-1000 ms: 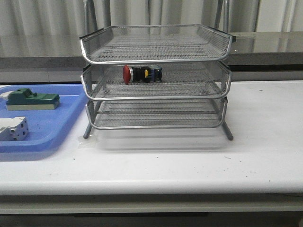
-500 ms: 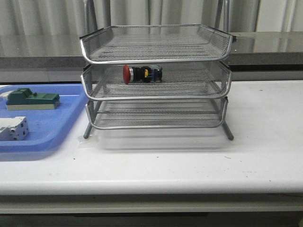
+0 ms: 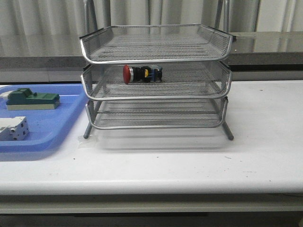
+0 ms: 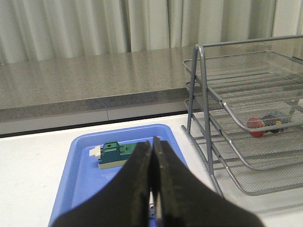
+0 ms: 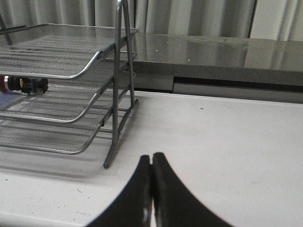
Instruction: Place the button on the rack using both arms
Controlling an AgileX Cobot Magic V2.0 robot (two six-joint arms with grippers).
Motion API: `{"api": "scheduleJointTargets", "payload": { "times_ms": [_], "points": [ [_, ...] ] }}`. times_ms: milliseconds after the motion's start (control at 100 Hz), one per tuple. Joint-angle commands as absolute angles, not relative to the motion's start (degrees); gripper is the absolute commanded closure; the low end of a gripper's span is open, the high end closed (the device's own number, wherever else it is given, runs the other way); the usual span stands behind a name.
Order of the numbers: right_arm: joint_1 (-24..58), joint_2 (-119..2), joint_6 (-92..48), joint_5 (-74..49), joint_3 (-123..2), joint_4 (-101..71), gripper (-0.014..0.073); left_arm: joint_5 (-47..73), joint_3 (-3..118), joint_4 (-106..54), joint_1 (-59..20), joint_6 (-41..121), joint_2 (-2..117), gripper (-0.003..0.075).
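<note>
The red-headed button (image 3: 142,74) lies on its side on the middle tier of the silver wire-mesh rack (image 3: 156,97), red head to the left. It also shows in the left wrist view (image 4: 265,125) and the right wrist view (image 5: 23,84). My left gripper (image 4: 152,144) is shut and empty, held above the blue tray, well apart from the rack (image 4: 251,142). My right gripper (image 5: 151,158) is shut and empty, above bare table to the right of the rack (image 5: 71,94). Neither arm shows in the front view.
A flat blue tray (image 3: 47,127) sits left of the rack, holding a green rectangular block (image 3: 32,100) and a white boxy component (image 3: 13,128). A grey ledge and curtains run behind the table. The table's front edge is near the camera.
</note>
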State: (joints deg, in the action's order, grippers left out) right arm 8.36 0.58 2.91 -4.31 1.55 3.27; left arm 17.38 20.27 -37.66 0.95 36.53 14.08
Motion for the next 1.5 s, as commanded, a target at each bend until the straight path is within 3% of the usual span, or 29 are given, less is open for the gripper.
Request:
{"api": "scheduleJointTargets", "payload": {
  "times_ms": [0, 1290, 1380, 1490],
  "points": [
    [8.22, 1.56, 3.00, 0.70, 1.59, 3.57, 0.0651, 13.30, 21.88, -38.97, 1.00, 36.13, 14.76, 0.0741],
    [8.22, 1.56, 3.00, 0.70, 1.59, 3.57, 0.0651, 13.37, 21.88, -38.48, 1.00, 36.13, 14.76, 0.0741],
    [8.22, 1.56, 3.00, 0.70, 1.59, 3.57, 0.0651, 13.37, 21.88, -35.91, 1.00, 35.38, 14.63, 0.0741],
    [8.22, 1.56, 3.00, 0.70, 1.59, 3.57, 0.0651, 13.37, 21.88, -23.39, 1.00, 21.84, 13.74, 0.0741]
  ]
}}
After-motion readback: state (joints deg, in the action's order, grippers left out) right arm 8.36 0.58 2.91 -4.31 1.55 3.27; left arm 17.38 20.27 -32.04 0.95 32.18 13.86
